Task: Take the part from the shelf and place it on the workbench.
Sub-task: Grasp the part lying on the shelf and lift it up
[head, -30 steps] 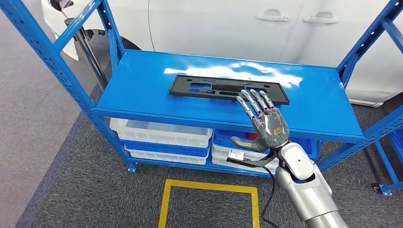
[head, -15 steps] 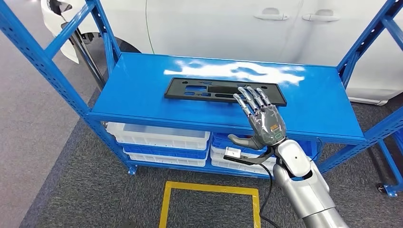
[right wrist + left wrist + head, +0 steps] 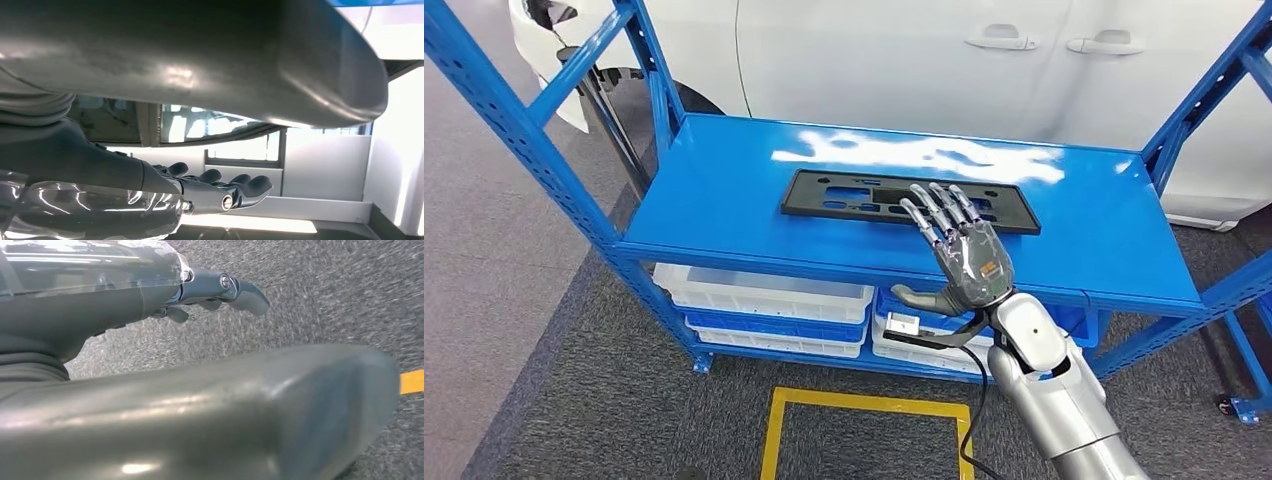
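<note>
Where fingers spread, right hand point(image 3: 964, 255) over part point(image 3: 864, 194) — shelf point(image 3: 714, 190) top

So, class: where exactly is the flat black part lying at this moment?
In the head view, the black part lies flat on the blue shelf top, right of centre, in front of the white car, with the right hand spread above its near edge.

The right hand point(image 3: 964, 250) covers part of the black part point(image 3: 844, 192) at centre frame, so whether its fingertips touch it cannot be told. The white car point(image 3: 944, 50) is cut off along the top edge. The bins point(image 3: 764, 300) at lower centre sit half hidden under the shelf point(image 3: 724, 170).
</note>
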`<state>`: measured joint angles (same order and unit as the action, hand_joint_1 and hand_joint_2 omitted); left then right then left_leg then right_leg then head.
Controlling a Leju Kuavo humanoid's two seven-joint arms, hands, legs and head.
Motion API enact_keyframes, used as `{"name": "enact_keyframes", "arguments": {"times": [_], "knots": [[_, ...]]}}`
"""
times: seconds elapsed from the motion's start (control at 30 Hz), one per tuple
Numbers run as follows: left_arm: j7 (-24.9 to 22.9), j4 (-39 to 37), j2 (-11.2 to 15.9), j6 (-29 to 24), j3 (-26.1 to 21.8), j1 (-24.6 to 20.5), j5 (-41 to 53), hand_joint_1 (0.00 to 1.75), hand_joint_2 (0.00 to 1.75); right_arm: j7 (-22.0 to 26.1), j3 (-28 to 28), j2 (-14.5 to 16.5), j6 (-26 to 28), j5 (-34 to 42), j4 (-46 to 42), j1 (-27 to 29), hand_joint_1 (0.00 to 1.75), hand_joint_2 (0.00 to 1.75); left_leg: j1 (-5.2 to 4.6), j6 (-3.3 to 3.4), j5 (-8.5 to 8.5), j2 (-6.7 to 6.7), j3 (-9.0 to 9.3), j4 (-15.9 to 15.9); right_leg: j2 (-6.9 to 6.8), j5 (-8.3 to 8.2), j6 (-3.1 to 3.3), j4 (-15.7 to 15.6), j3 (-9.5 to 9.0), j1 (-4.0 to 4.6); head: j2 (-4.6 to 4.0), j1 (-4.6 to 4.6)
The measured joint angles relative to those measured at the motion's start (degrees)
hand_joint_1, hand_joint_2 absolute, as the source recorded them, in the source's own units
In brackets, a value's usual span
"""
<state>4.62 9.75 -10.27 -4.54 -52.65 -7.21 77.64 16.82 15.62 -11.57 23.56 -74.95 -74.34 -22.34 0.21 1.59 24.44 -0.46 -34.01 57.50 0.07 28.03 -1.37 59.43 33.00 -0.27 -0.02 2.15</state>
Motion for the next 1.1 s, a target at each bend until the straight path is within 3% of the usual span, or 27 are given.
{"name": "enact_keyframes", "arguments": {"times": [0.1,0.13,0.17,0.2,0.27,0.33,0.4,0.5,0.53,0.6,0.63,0.67,0.7,0.73,0.8,0.83,0.87,1.0,1.03,1.1], "knots": [[0.01,0.00,0.00,-0.02,-0.06,-0.07,0.00,0.00,0.00,-0.03,0.21,0.01,-0.01,0.13,0.00,0.01,0.00,0.00,0.02,0.52,0.17,0.02,0.18,-0.08,-0.02,4.80,-0.55,10.73,5.50,-0.14,-0.01,-0.01],[0.00,0.00,0.00,-0.02,-0.10,-0.04,0.00,0.00,0.00,-0.03,0.29,0.01,-0.02,0.14,0.02,0.11,0.00,0.00,-0.01,0.58,0.29,0.02,0.23,-0.03,-0.03,5.47,-0.65,13.79,7.34,-0.19,-0.01,-0.01],[0.00,0.00,0.00,-0.03,-0.16,-0.02,0.00,0.00,0.00,-0.03,0.38,0.01,-0.02,0.14,0.03,0.19,0.00,0.00,-0.03,0.59,0.43,0.00,0.33,0.03,-0.03,4.98,-0.67,14.81,8.24,-0.22,-0.01,-0.01],[-0.01,0.00,0.00,-0.03,-0.21,-0.01,0.00,0.00,0.00,-0.03,0.45,0.01,-0.02,0.14,0.04,0.21,0.00,0.00,-0.03,0.55,0.62,-0.02,0.52,0.10,-0.03,3.33,-0.61,13.39,7.92,-0.26,-0.01,-0.01],[0.00,0.00,0.00,-0.03,-0.29,-0.01,0.00,0.00,0.00,-0.03,0.53,0.01,-0.02,0.14,0.03,0.15,0.00,0.00,-0.05,0.32,1.14,-0.07,1.14,0.23,-0.04,-1.20,-0.23,5.86,4.75,-0.28,-0.01,-0.01],[-0.01,0.00,0.00,-0.05,-0.33,-0.04,-0.01,0.00,0.00,-0.04,0.57,0.01,-0.02,0.15,0.01,0.07,0.00,0.00,-0.23,-0.12,1.58,-0.11,1.43,0.42,-0.03,-3.36,0.26,-0.13,2.15,-0.06,-0.01,-0.01],[-0.01,0.00,0.00,-0.07,-0.37,-0.05,-0.03,0.00,0.00,-0.05,0.64,0.01,-0.03,0.16,0.00,0.03,0.00,0.00,-0.32,-0.65,1.77,-0.07,1.41,0.39,0.05,-3.15,0.71,-1.26,1.79,0.20,-0.01,0.00],[0.00,0.00,0.03,-0.09,-0.40,-0.08,-0.09,0.00,0.00,-0.05,0.71,0.04,-0.07,0.16,-0.02,-0.08,0.00,0.00,-0.31,-1.59,3.03,0.08,0.99,1.89,0.03,-3.16,1.64,-1.86,1.22,-0.25,-0.01,0.01],[0.01,0.00,0.04,-0.12,-0.42,-0.09,-0.11,0.00,0.00,-0.07,0.74,0.08,-0.10,0.17,-0.02,-0.15,0.00,0.00,-0.26,-1.89,4.35,0.10,-0.05,4.31,-0.04,-3.14,1.96,-2.09,0.91,-0.40,-0.01,0.01],[0.01,0.00,0.04,-0.14,-0.45,-0.03,-0.14,0.00,0.00,-0.10,0.83,0.17,-0.23,0.18,-0.02,-0.25,0.00,0.00,-0.04,-2.33,7.68,0.12,-3.80,11.93,-0.12,-2.90,2.33,-2.12,0.59,-0.34,-0.01,0.01],[0.01,0.00,0.04,-0.14,-0.47,0.03,-0.15,0.00,0.00,-0.14,0.89,0.21,-0.34,0.19,-0.01,-0.25,0.00,0.00,0.05,-2.49,8.67,0.12,-5.71,15.34,-0.11,-2.79,2.40,-2.11,0.48,-0.31,-0.01,0.01],[0.01,0.00,0.05,-0.15,-0.49,0.08,-0.16,0.00,0.00,-0.16,0.96,0.24,-0.48,0.21,-0.01,-0.25,0.00,0.00,0.09,-2.59,8.61,0.12,-6.84,17.03,-0.09,-2.66,2.40,-2.09,0.35,-0.30,0.00,0.01],[0.01,0.00,0.05,-0.16,-0.51,0.10,-0.17,0.00,0.00,-0.20,1.03,0.24,-0.61,0.24,0.00,-0.25,0.00,0.00,0.12,-2.60,7.34,0.12,-6.84,16.39,-0.06,-2.51,2.36,-2.07,0.14,-0.29,0.00,0.01],[0.01,0.00,0.07,-0.17,-0.54,0.10,-0.19,0.00,0.00,-0.25,1.09,0.25,-0.72,0.28,0.01,-0.27,0.00,0.00,0.15,-2.51,5.13,0.13,-5.70,13.47,-0.03,-2.32,2.27,-2.06,-0.16,-0.29,0.00,0.01],[0.01,0.00,0.11,-0.21,-0.58,0.05,-0.20,0.00,0.00,-0.31,1.22,0.25,-0.80,0.38,0.01,-0.41,0.00,0.00,0.05,-2.03,1.05,0.13,-2.07,5.16,0.03,-1.87,1.93,-1.99,-0.69,-0.19,-0.01,0.01],[0.01,0.00,0.14,-0.22,-0.62,0.01,-0.22,0.00,0.00,-0.34,1.29,0.25,-0.81,0.44,0.02,-0.50,0.00,0.00,-0.03,-1.74,0.13,0.13,-0.77,2.26,0.06,-1.73,1.68,-1.93,-0.75,-0.09,-0.01,0.01],[0.02,0.00,0.15,-0.23,-0.66,-0.01,-0.25,0.00,0.00,-0.37,1.37,0.25,-0.81,0.52,0.02,-0.59,0.00,0.00,-0.12,-1.47,-0.02,0.11,-0.16,0.80,0.08,-1.64,1.41,-1.88,-0.70,0.00,-0.01,0.01],[0.04,0.00,0.20,-0.26,-0.84,0.08,-0.35,0.00,0.00,-0.49,1.65,0.25,-0.81,0.84,-0.01,-0.83,0.00,0.00,0.12,-0.26,0.15,0.05,0.27,-0.01,0.02,-0.64,0.25,-0.79,-0.29,-0.01,0.00,0.01],[0.06,0.00,0.22,-0.27,-0.87,0.01,-0.35,0.00,0.00,-0.53,1.71,0.25,-0.81,0.89,-0.01,-0.91,0.00,0.00,0.24,0.03,0.09,0.06,0.43,-0.22,0.01,0.56,0.03,1.26,0.61,-0.04,0.00,0.00],[0.08,0.00,0.24,-0.27,-0.90,-0.05,-0.35,0.00,0.00,-0.60,1.79,0.25,-0.83,0.92,0.05,-0.95,0.00,0.00,0.25,0.38,0.20,0.08,0.55,-0.28,0.00,3.90,-0.27,8.54,4.31,-0.22,0.00,0.01]]}}
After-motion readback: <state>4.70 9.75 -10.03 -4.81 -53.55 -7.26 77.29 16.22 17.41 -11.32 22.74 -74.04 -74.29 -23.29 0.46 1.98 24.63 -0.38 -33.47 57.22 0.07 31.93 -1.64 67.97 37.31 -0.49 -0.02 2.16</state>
